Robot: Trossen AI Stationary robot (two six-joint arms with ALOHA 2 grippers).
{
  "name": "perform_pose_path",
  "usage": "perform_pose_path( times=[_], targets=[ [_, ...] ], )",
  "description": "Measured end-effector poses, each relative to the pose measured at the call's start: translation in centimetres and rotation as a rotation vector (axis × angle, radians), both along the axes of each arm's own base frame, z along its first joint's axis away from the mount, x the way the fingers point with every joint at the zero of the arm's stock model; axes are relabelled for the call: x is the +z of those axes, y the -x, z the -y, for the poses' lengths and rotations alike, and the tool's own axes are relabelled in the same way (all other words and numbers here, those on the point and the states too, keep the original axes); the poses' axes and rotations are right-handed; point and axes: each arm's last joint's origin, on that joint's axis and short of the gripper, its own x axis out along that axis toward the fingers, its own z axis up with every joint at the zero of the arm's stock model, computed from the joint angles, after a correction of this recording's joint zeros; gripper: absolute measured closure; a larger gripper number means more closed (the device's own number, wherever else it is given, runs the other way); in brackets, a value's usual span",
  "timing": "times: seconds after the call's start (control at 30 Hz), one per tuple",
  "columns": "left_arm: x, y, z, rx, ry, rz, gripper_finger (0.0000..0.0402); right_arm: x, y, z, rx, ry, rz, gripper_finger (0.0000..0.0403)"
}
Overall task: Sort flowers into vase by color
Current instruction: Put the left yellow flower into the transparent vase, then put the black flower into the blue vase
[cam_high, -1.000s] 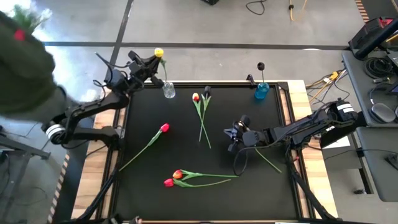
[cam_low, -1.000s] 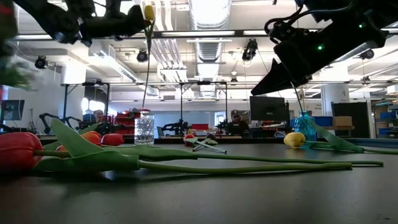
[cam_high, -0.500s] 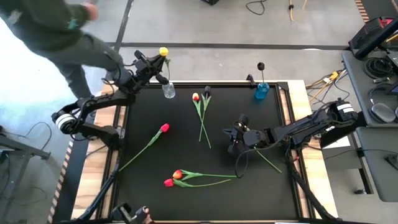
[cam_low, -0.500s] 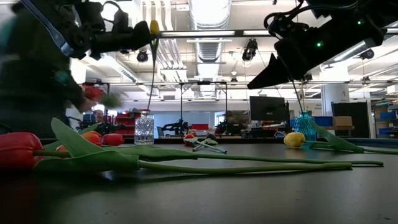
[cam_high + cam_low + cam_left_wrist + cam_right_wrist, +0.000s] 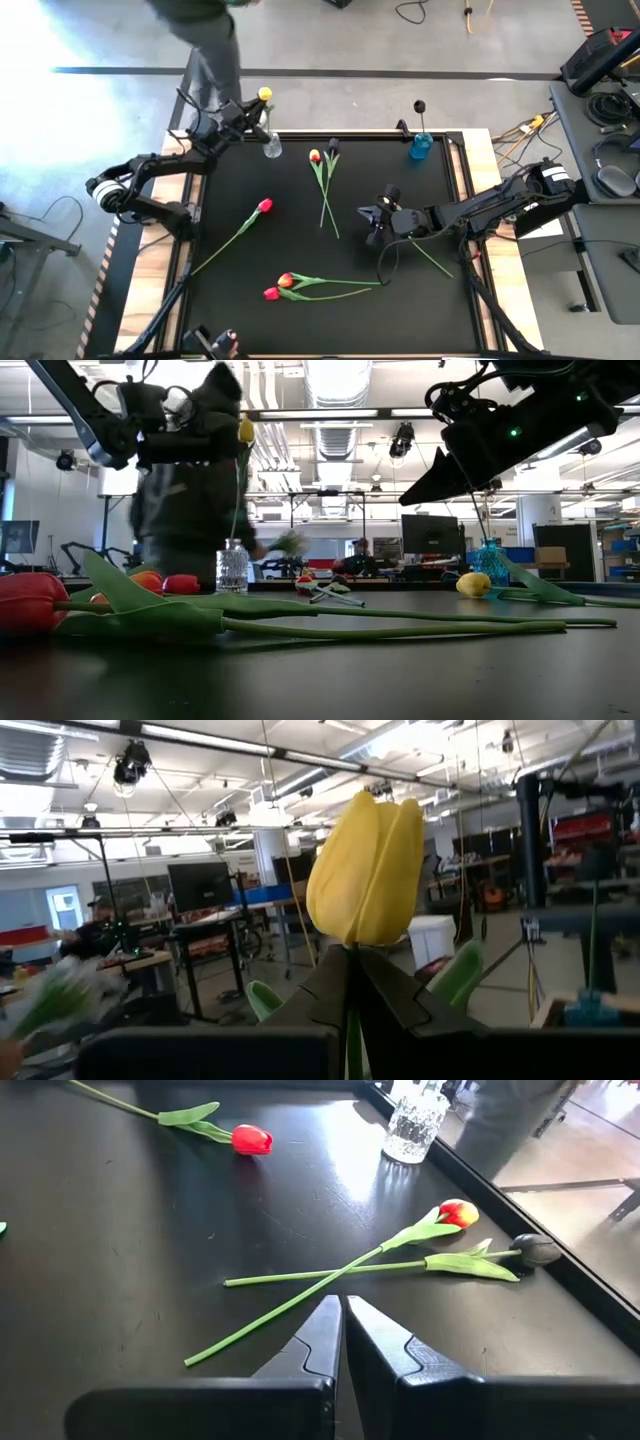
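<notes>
Sorting looks barely started: a dark tulip [image 5: 420, 105] stands in the blue vase [image 5: 421, 148], while 6 flowers lie on the black surface [image 5: 300, 330]. The left gripper [image 5: 251, 107] fingers are clenched on the stem of a yellow tulip [image 5: 366, 870], held over the clear vase [image 5: 272, 146]. The right gripper [image 5: 372, 224] hovers mid-surface, fingers [image 5: 315, 1342] pressed together, grasping nothing visible.
</notes>
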Motion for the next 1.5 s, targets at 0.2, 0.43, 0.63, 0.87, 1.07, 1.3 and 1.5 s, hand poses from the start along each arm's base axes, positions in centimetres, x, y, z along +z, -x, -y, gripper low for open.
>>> perform_pose_path(
  times=[0.2, 0.43, 0.63, 0.87, 1.07, 1.3, 1.5],
  targets=[
    [-1.0, 0.2, 0.2, 0.017, 0.016, -0.035, 0.0398, 0.0, 0.0, 0.0, 0.0, 0.001, -0.001, 0.039],
    [-1.9, 0.2, -0.1, 0.048, 0.086, -0.103, 0.0369, 0.0, 0.0, 0.0, 0.0, 0.001, -0.001, 0.039],
    [-2.5, 0.3, 0.0, 0.083, 0.102, -0.169, 0.0336, 0.0, 0.0, 0.0, 0.001, 0.001, -0.001, 0.039],
    [-2.8, 1.1, 0.6, 0.143, 0.1, -0.22, 0.0306, 0.0, 0.0, 0.0, 0.001, 0.001, -0.002, 0.039],
    [-2.2, 1.8, 1.5, 0.13, 0.125, -0.251, 0.0302, 0.0, 0.0, 0.0, 0.001, 0.001, -0.002, 0.039],
    [-2.1, 2.8, 3.5, -0.042, 0.165, -0.318, 0.0336, 0.0, 0.0, 0.0, 0.001, 0.001, -0.002, 0.039],
    [-3.9, 4.5, 6.8, -0.118, 0.138, -0.227, 0.0393, 0.0, 0.0, 0.0, -0.005, -0.004, 0.002, 0.039]
  ],
)
